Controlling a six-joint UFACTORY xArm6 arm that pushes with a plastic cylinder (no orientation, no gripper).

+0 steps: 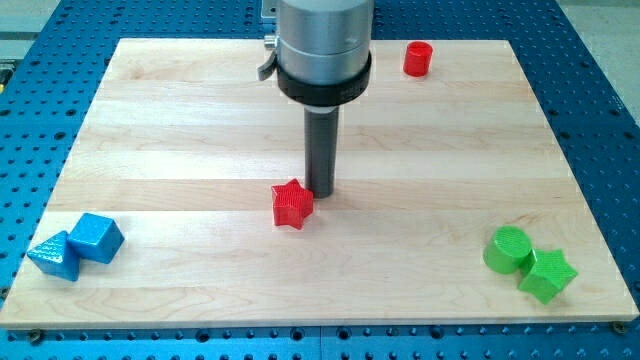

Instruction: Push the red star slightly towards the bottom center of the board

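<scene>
The red star (pixel 292 205) lies near the middle of the wooden board (pixel 180 130), a little towards the view's bottom. My tip (pixel 319 192) stands on the board just to the star's upper right, touching or almost touching it. The rod rises from there to the grey arm body at the view's top.
A red cylinder (pixel 417 59) stands at the view's top right. A blue cube (pixel 97 238) and a blue triangular block (pixel 55 256) sit at the bottom left corner. A green cylinder (pixel 508 248) and a green star (pixel 547 275) sit at the bottom right.
</scene>
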